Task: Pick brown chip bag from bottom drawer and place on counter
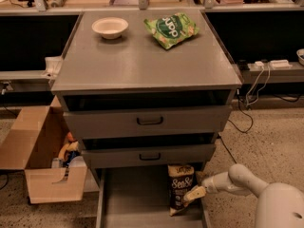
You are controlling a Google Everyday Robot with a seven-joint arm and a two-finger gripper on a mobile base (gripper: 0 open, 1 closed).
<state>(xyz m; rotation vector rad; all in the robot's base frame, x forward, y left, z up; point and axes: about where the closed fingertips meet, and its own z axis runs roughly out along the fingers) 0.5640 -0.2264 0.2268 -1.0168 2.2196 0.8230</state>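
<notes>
The brown chip bag (180,187) lies flat at the right side of the open bottom drawer (137,208), its cream top under the middle drawer's front. My gripper (194,193) reaches in from the right at the end of my white arm and sits against the bag's right edge, low on the bag. The counter (142,56) is the grey top of the cabinet, above both.
A white bowl (110,27) and a green chip bag (171,28) lie at the back of the counter. The two upper drawers (149,121) stand slightly open. An open cardboard box (42,165) with items sits on the floor at the left. Cables run along the floor at the right.
</notes>
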